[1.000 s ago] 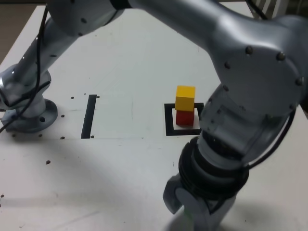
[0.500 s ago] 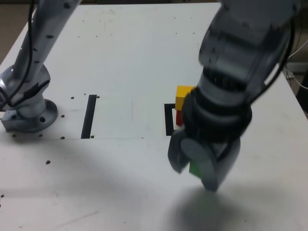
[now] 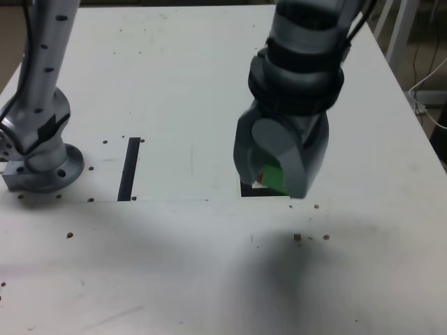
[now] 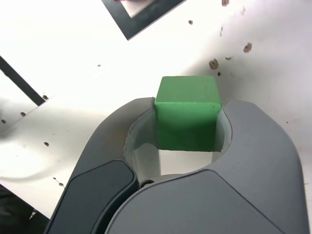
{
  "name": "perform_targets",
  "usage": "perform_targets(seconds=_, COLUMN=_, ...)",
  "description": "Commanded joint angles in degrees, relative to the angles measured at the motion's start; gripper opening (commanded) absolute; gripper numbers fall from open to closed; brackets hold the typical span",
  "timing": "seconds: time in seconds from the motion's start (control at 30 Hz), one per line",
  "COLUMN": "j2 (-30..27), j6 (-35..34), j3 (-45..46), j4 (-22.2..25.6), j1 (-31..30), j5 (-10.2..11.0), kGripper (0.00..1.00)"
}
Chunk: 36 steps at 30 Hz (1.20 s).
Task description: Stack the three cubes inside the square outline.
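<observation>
Tool (image 4: 187, 122) grips a matte, square-edged green cube (image 4: 187, 114).

the exterior view is evenly and fairly brightly lit, with the white table (image 3: 174, 84) near washed out toward the far side. a broad, soft-edged shadow lies on the table below the tool (image 3: 279, 178), so light falls from above. the picture is soft and low in detail. in the wrist view the table glares almost pure white, the green cube (image 4: 187, 112) is sharp, and the nearest tool surfaces look blurred.
</observation>
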Motion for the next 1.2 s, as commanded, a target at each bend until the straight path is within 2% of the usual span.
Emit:
perform_targets(seconds=0.0, j2=-1.3, j6=0.33, j3=0.76, j4=1.5, j1=1.08, j5=0.14, kGripper=0.28)
perform_targets(seconds=0.47, j2=-6.57, j6=3.39, j3=5.13, j4=1.43, j1=9.87, j5=-0.27, kGripper=0.28)
perform_targets(seconds=0.9, j2=-6.34, j6=2.75, j3=6.1, j4=1.16, j1=17.01, j5=-4.06, kGripper=0.28)
perform_targets(seconds=1.17, j2=-5.46, j6=2.99, j3=6.94, j4=0.59, j1=19.34, j5=-4.92, kGripper=0.28)
